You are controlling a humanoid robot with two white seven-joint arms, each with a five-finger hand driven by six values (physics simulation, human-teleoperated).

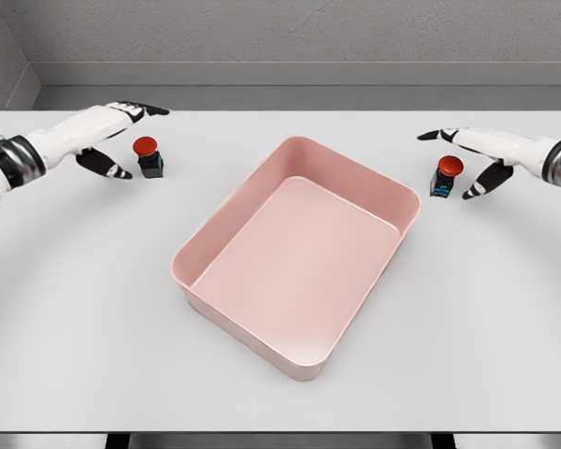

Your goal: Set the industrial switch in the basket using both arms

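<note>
Two industrial switches stand on the white table, each a small black box with a red mushroom button. The left switch sits just right of my left hand, whose fingers are spread around it without touching. The right switch stands between the spread thumb and fingers of my right hand, still apart from them. A pink rectangular basket lies empty in the middle of the table, turned at an angle.
The white table runs to a front edge near the bottom of the view. A grey wall rises behind its far edge.
</note>
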